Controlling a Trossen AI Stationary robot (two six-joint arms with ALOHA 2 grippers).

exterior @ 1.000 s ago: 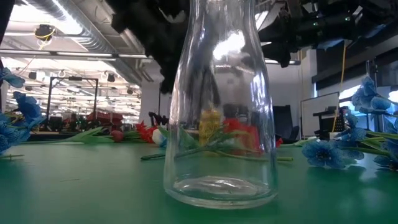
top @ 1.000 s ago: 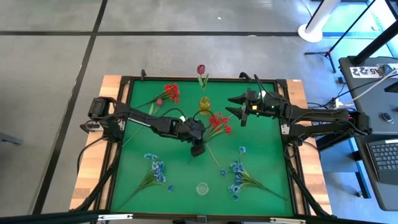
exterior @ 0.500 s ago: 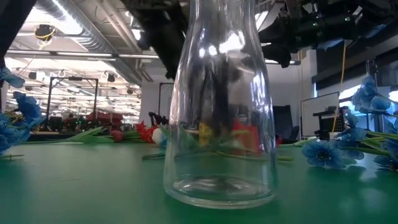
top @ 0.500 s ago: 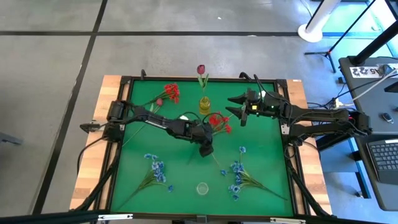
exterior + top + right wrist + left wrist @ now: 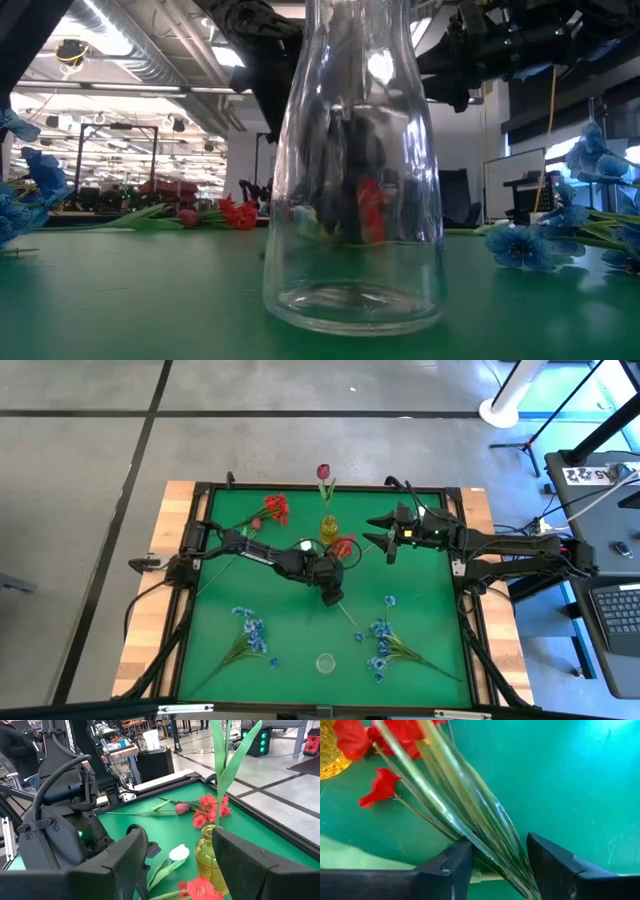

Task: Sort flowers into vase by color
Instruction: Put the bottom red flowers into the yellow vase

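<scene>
Jaws of left gripper closing around thin green stems of red-bloomed artificial flower mid-mat beside yellow glass vase, right gripper agape nearby; slick stems liable to slip.

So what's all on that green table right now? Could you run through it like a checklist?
Surface: green mat in a black frame.
Job's things: red flowers in the left claw; more red at the back; blue sprays and in front; maroon bud in the yellow vase; clear vase empty.
Clutter: nothing seen.
Claws: left claw around the stems; right claw open, waiting.
Cables: along both arms.
Surroundings: grey floor, laptop.
</scene>
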